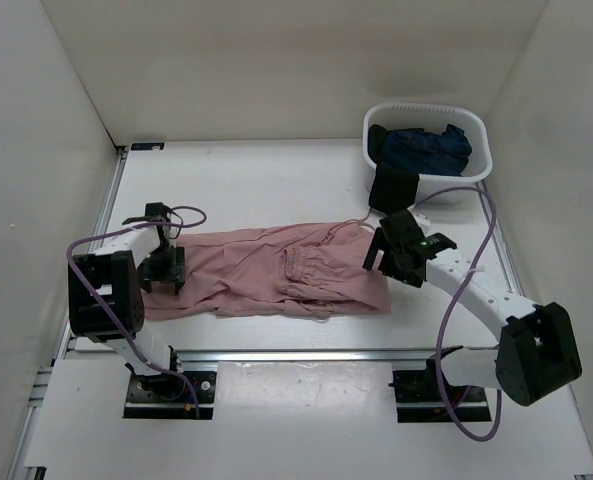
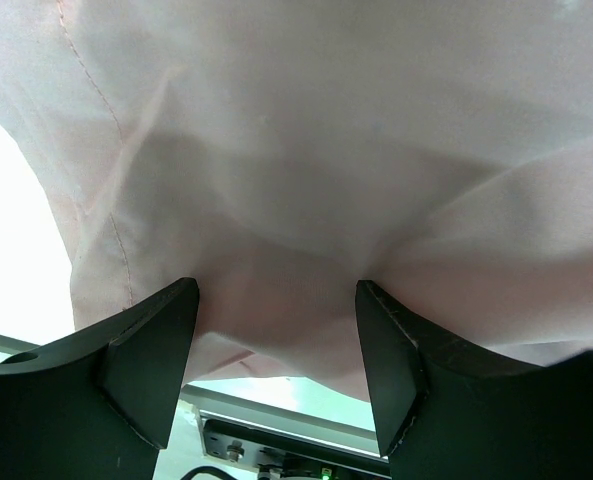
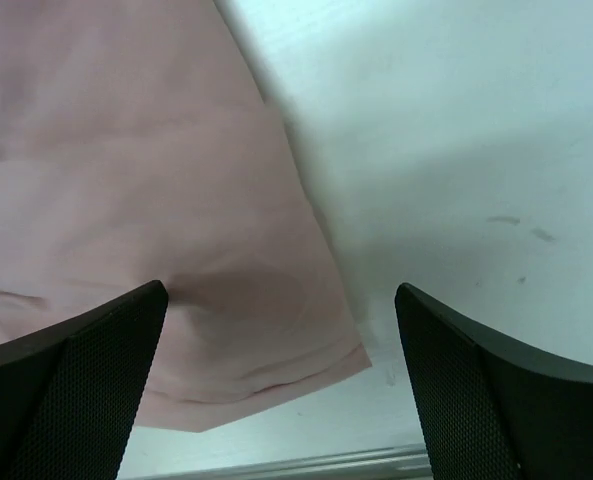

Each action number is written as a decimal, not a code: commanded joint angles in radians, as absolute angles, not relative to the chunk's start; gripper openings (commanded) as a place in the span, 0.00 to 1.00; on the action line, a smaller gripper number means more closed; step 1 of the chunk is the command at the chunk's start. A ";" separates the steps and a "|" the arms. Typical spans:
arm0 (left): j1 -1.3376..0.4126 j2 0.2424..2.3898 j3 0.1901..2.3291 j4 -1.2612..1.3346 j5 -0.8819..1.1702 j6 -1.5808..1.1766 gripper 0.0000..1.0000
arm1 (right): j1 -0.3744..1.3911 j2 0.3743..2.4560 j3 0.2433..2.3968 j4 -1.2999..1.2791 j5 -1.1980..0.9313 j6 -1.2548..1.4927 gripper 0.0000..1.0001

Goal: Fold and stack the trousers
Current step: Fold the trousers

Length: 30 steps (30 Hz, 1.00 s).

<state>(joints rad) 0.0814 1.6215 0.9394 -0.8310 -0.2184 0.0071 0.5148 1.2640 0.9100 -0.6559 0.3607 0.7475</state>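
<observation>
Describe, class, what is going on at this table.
The pink trousers lie spread across the table, ready for folding. The left claw is open at one end, with fabric bunched between its fingers. The right claw hangs open over the other end's near corner. Dark clothes sit in a white basket.

Overhead view looks down; both wrist views hug the trousers [image 1: 276,275].
</observation>
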 commanded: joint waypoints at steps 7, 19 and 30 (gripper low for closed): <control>0.077 1.568 0.945 -0.831 -0.193 0.000 0.76 | 0.433 1.293 0.632 -0.292 -0.025 0.725 0.99; 0.077 1.511 1.051 -0.910 -0.100 0.000 0.83 | 0.349 1.326 0.662 -0.404 -0.033 0.717 0.00; 0.077 1.473 1.261 -1.022 0.014 0.000 0.98 | 0.387 1.301 1.438 -1.273 0.448 0.482 0.00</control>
